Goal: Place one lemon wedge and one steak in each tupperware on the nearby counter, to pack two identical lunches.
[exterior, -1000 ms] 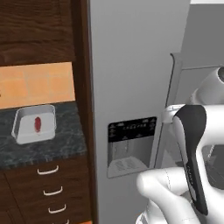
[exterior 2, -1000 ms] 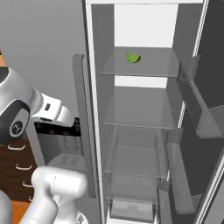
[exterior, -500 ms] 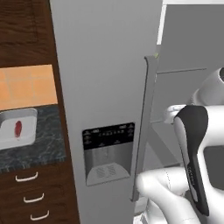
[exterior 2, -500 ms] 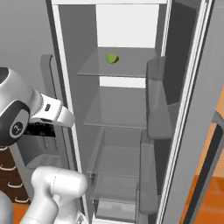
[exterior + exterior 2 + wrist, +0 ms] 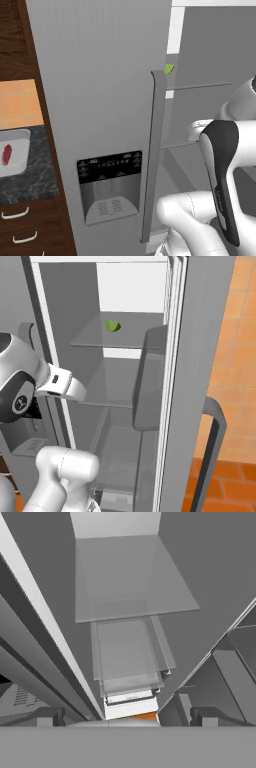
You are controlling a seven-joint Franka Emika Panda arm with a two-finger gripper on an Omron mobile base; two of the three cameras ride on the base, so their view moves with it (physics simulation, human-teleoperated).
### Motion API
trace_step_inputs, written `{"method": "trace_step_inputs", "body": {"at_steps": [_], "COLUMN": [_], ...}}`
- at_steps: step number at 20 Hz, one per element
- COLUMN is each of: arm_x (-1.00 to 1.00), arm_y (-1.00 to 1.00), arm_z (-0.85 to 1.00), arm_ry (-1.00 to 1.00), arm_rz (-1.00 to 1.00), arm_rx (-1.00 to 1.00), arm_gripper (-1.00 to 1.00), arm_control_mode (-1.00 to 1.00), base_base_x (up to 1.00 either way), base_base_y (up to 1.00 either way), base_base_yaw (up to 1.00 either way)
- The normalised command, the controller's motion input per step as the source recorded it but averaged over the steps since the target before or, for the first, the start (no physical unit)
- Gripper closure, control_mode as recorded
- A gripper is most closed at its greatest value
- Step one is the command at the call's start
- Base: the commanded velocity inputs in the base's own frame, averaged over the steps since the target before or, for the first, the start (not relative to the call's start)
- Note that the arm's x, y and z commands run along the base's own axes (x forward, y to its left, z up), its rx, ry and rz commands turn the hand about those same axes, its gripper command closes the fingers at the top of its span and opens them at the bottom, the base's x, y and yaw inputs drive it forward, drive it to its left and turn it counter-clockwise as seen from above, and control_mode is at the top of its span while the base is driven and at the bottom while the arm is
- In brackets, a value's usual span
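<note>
Grey refrigerator (image 5: 100, 100) panels take up most of the kitchen scene, its right door swung open on a compartment of glass shelves (image 5: 112, 338). From the left base view, the closed left door with its long vertical handle (image 5: 154, 155) and a water dispenser (image 5: 109, 187) stands in front, and at the far left a strip of speckled counter (image 5: 30, 180) carries one tupperware (image 5: 12, 152), cut by the picture's edge, with one red steak (image 5: 6, 154) lying inside it. That view also catches one green lemon wedge (image 5: 169, 68) peeking past the door's edge. The right base view looks straight into the open compartment, where the same lemon wedge (image 5: 113, 326) sits alone on the upper glass shelf, with the open door (image 5: 200, 381) standing edge-on at the right before an orange tiled wall (image 5: 237, 356). The hand view looks down the stacked shelves toward drawers (image 5: 127, 682) at the bottom; the gripper (image 5: 125, 717) shows its two dark tips far apart, jaws spread wide, with nothing between them. Counted: one wedge, one steak, one tray visible.
</note>
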Motion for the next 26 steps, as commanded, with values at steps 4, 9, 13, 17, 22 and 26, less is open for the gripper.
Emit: {"method": "trace_step_inputs", "body": {"at_steps": [4,9,13,17,22,26], "arm_x": [0.0,0.01,-0.08,0.03,0.03,0.53], "arm_y": [0.0,0.0,-0.13,-0.23,-0.08,0.0], "arm_z": [0.0,0.39,0.56,0.24,0.39,0.31], "arm_ry": [0.0,0.03,0.0,-0.14,-0.04,0.03], "arm_rz": [0.0,0.02,0.17,0.36,0.32,0.01], "arm_rx": [0.0,-0.02,-0.12,-0.16,-0.21,-0.11], "arm_gripper": [-1.0,-1.0,-1.0,-1.0,-1.0,-1.0], "arm_control_mode": [1.0,-1.0,-1.0,-1.0,-1.0,-1.0], "base_base_x": [0.55,0.05,0.0,0.0,0.0,0.0], "base_base_y": [0.0,0.0,0.0,0.0,0.0,0.0], "base_base_yaw": [0.0,0.0,0.0,0.0,0.0,0.0]}}
